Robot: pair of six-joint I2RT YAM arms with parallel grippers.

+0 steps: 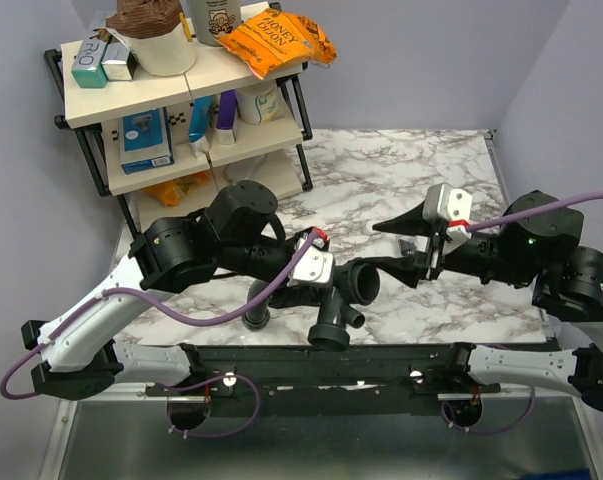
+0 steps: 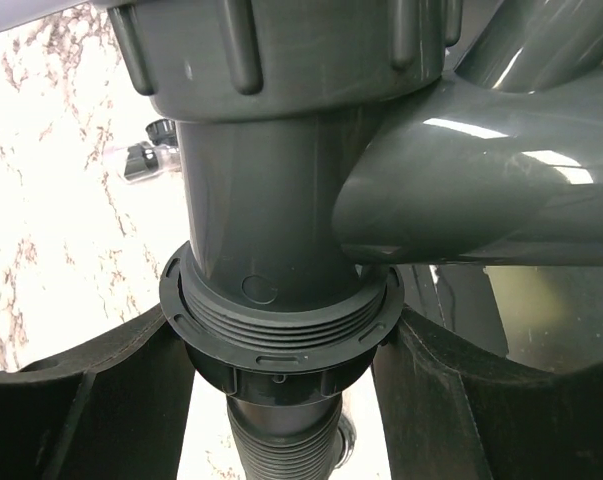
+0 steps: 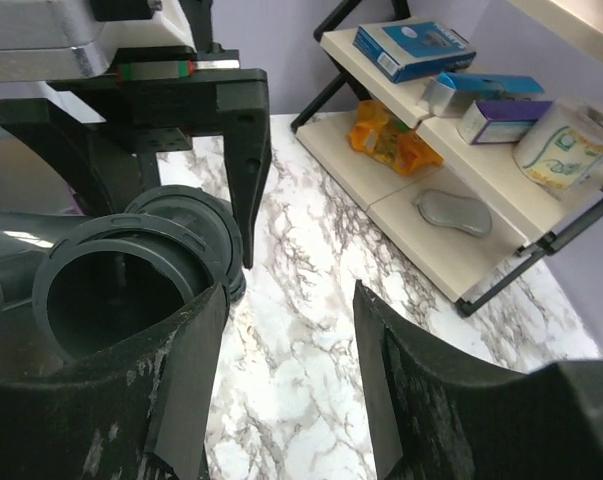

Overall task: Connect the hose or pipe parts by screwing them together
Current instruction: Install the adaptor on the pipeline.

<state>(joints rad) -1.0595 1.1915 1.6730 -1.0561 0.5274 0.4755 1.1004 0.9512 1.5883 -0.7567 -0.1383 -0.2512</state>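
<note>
The dark grey branched pipe fitting [image 1: 343,300] hangs over the marble table in the middle, one wide mouth [image 1: 365,283] facing right. In the left wrist view its threaded neck [image 2: 281,318] meets the black hose collar [image 2: 281,365], with the ribbed hose [image 2: 281,450] running below it. My left gripper [image 1: 326,290] [image 2: 281,420] is shut on that collar, a finger [image 2: 81,410] pressing each side. The hose's free end [image 1: 259,316] rests on the table. My right gripper [image 1: 389,252] [image 3: 286,390] is open and empty just right of the mouth [image 3: 111,290], its left finger [image 3: 181,390] beside the rim.
A three-tier shelf [image 1: 181,95] [image 3: 431,190] with boxes, snack bags and bottles stands at the back left. Purple cables [image 1: 181,315] loop along both arms. The table's right edge [image 1: 501,170] meets the wall.
</note>
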